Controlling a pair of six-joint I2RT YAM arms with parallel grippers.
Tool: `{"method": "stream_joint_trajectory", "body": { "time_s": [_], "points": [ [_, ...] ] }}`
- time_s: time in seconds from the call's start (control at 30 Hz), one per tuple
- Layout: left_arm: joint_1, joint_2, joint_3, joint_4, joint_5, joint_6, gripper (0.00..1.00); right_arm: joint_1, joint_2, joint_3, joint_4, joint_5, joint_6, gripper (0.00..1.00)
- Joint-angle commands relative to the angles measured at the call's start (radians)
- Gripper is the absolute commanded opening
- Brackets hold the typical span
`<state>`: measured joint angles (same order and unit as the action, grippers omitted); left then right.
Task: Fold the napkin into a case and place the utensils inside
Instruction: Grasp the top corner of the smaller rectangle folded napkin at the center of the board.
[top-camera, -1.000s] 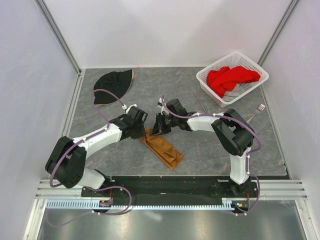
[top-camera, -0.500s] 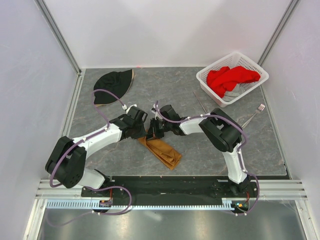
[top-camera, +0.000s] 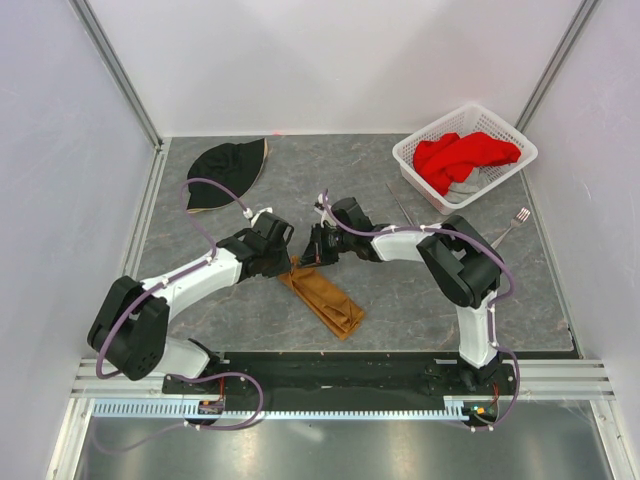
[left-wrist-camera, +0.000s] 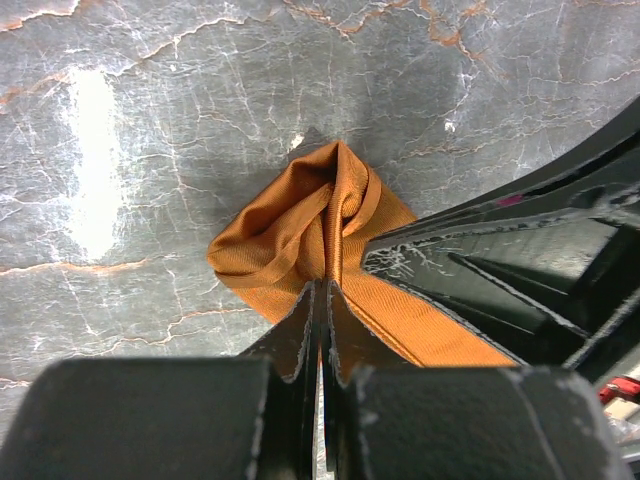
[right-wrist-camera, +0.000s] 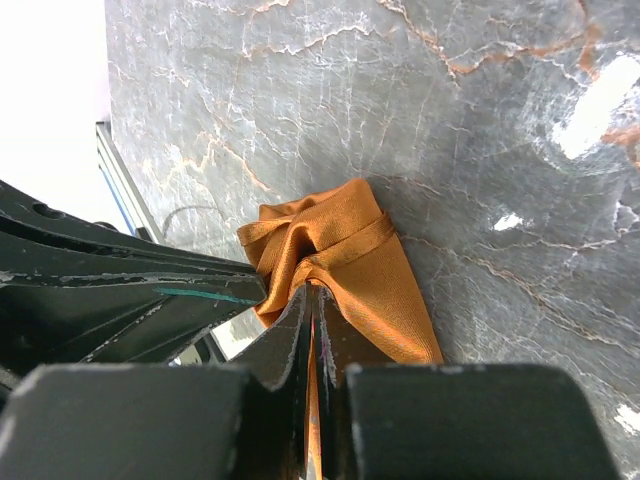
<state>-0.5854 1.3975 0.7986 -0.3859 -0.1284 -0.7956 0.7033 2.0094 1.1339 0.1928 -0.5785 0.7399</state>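
Observation:
The orange-brown napkin (top-camera: 328, 302) lies folded into a narrow oblong case, slanting from the table's middle toward the front. Its far end is bunched up (left-wrist-camera: 300, 225) (right-wrist-camera: 350, 245). My left gripper (top-camera: 291, 263) (left-wrist-camera: 322, 285) is shut on that end from the left. My right gripper (top-camera: 308, 258) (right-wrist-camera: 313, 290) is shut on the same end from the right, its tips almost touching the left one's. Of the utensils, the fork (top-camera: 512, 226) lies at the right edge and the thin knife (top-camera: 402, 208) lies just in front of the basket.
A white basket (top-camera: 405, 160) with a red cloth (top-camera: 462, 155) stands at the back right. A black hat (top-camera: 228, 170) lies at the back left. White walls enclose the table on three sides.
My right gripper has closed on the napkin's bunched end. The right arm swung a little left, then back. The left arm has stayed put.

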Motion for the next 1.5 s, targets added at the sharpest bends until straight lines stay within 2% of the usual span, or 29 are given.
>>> {"method": "stream_joint_trajectory", "body": {
  "time_s": [0.0,0.3,0.57,0.73,0.9,1.0,1.1,1.27,1.47],
  "points": [
    [0.001,-0.031,0.001,0.031,-0.011,-0.021,0.02,0.012,-0.008,0.024,0.025,-0.014,0.012,0.07],
    [-0.001,-0.017,0.011,0.039,0.003,-0.022,0.02,0.064,0.068,0.061,0.118,-0.038,0.084,0.06],
    [-0.001,0.026,0.007,0.056,-0.010,-0.027,0.02,0.065,0.193,0.057,0.275,-0.067,0.179,0.05],
    [0.001,0.031,0.013,0.032,-0.037,-0.014,0.02,0.038,0.109,0.052,0.143,-0.063,0.095,0.09],
    [0.002,0.037,0.022,0.012,-0.056,-0.005,0.02,0.016,0.002,0.029,-0.018,-0.020,0.012,0.24],
    [0.004,0.043,0.028,0.013,-0.045,-0.004,0.02,0.012,-0.050,-0.003,-0.053,0.002,-0.016,0.28],
    [0.004,0.058,0.039,0.018,-0.031,0.001,0.02,0.016,-0.066,-0.037,-0.053,0.008,-0.013,0.28],
    [0.004,0.118,0.063,0.042,-0.013,-0.004,0.02,0.051,-0.037,-0.100,0.028,0.019,0.025,0.22],
    [0.006,0.210,0.100,0.045,-0.068,-0.013,0.02,0.076,-0.007,-0.129,0.025,0.058,-0.004,0.17]
  ]
}}
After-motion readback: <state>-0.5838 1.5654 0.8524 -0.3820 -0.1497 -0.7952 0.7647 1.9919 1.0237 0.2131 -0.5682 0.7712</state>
